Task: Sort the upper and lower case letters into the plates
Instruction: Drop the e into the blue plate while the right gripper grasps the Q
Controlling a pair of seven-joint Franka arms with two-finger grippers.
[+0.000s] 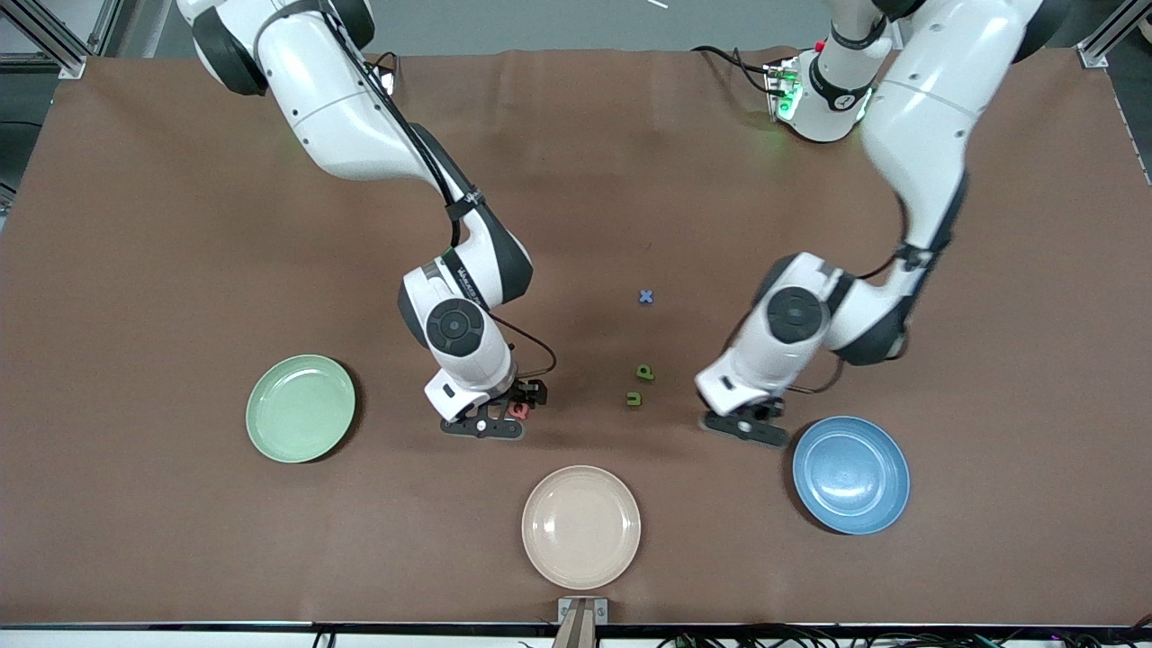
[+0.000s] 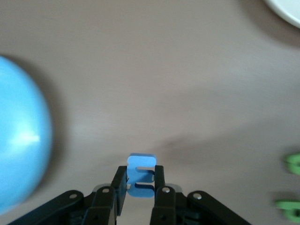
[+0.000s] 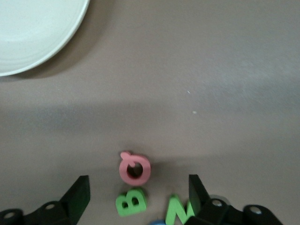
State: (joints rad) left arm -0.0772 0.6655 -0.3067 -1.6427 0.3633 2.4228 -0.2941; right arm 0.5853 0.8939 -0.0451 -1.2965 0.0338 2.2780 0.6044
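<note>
Near the counter's middle, my right pincer hangs spread wide above a cluster of capitals: pink Q, green B and green N/Z, apart from the mint plate at nine o'clock of them. My left pincer grips the blue m, low beside the blue plate at five o'clock, probably its destination. Lowercase x, p and u wait between both arms. I judge Q the next pick.
</note>
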